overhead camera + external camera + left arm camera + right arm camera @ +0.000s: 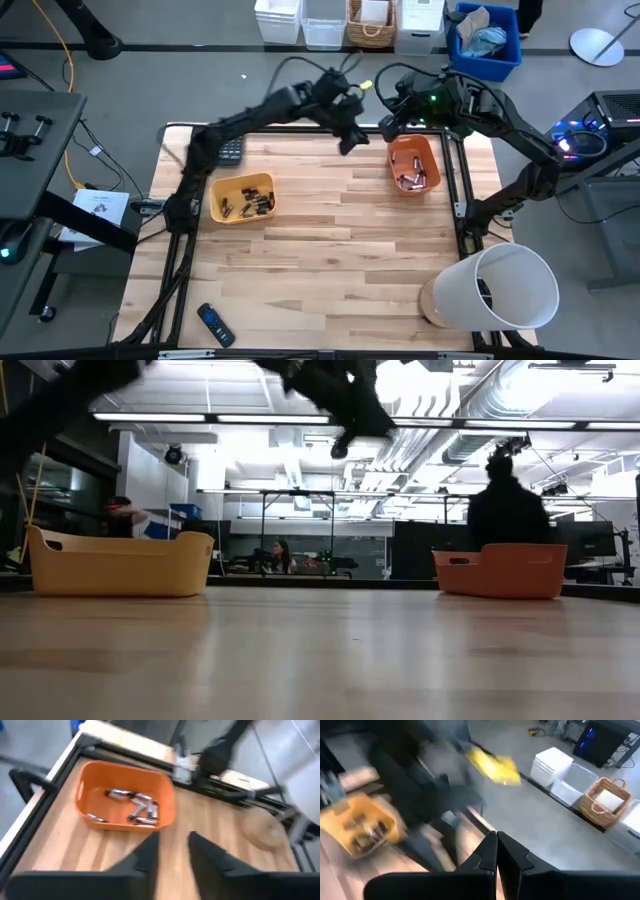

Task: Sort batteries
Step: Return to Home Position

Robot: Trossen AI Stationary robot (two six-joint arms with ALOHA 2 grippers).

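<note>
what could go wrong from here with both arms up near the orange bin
The left claw and right claw hang close together over the table's far edge; the arms might clip each other while retracting. The right arm sits right by the orange bin of silver batteries; a low swing could nudge it.

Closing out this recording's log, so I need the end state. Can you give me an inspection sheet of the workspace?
Surface: wooden table; no loose batteries seen.
Job's things: dark batteries in yellow bin; silvery batteries in orange bin.
Clutter: remote at high view's lower left; calculator by left arm; white tube at lower right.
Grippers: left gripper open, empty, raised beside orange bin; right gripper shut, empty.
Cables: yellow cable on floor, left.
Surroundings: white bins and basket beyond table; people in room.
</note>
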